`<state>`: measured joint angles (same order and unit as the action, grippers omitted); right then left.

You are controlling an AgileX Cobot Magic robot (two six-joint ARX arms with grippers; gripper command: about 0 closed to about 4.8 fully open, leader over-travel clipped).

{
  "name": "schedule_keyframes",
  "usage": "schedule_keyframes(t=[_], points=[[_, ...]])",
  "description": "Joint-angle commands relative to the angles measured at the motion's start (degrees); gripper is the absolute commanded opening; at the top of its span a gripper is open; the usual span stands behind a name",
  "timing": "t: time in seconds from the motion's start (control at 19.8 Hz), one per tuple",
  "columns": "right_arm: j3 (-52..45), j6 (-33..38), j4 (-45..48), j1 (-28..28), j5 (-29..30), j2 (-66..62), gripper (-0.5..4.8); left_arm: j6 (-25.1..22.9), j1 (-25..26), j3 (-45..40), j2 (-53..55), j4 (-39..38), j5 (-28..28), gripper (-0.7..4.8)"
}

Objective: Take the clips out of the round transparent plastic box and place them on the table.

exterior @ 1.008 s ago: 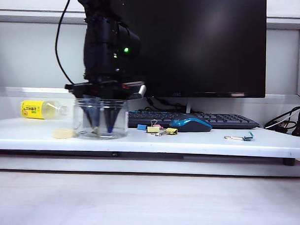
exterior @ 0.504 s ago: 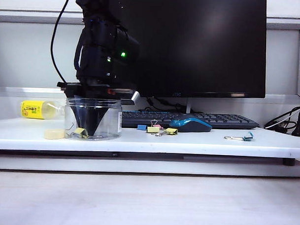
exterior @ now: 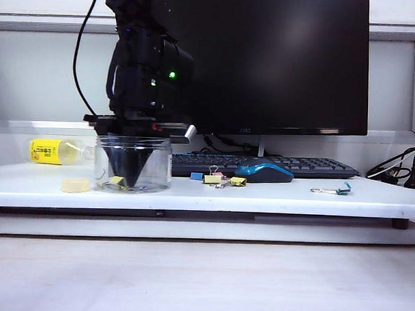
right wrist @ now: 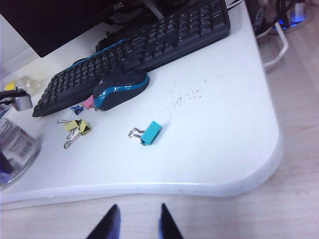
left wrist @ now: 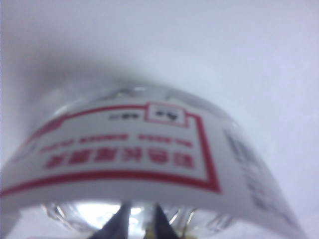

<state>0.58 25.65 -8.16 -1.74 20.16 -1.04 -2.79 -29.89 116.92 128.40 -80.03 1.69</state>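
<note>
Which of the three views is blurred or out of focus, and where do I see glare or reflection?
Left wrist view: the round transparent plastic box is very close and blurred, its red label soft; bright glare beside the left gripper. Exterior view: sharp; faint reflection on the monitor. Right wrist view: the table and the teal clip are clear; the right gripper is slightly soft.
</note>
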Motion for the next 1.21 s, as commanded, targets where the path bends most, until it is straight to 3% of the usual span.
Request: schedule_keyframes(t=[0.05,0.2,0.4,0.76,1.21], points=[[0.1,-0.2,0.3,0.0,-0.2,0.0,1.07,-0.3,0.1,4.5,1.8,1.1,-1.4,0.88],[0.1,-0.2,0.3,0.0,-0.1,0.0,1.07,-0.5,0.1,8.8,1.8,-1.4,-5.9,1.20],[0.1,-0.2,0.3,0.0,-0.1,0.0,1.07,-3.2,-0.7,8.7,1.9,-2.1,-7.5,1.22],[0.1,-0.2,0.3,0.0,-0.1,0.0,1.07,-6.7,-3.2,6.7,2.1,-2.2,-0.2,1.22],[0.1,-0.2,0.2,0.0,-0.6,0.0,1.07,-7.3,-3.2,3.5,1.9,-0.6,2.2,1.22]])
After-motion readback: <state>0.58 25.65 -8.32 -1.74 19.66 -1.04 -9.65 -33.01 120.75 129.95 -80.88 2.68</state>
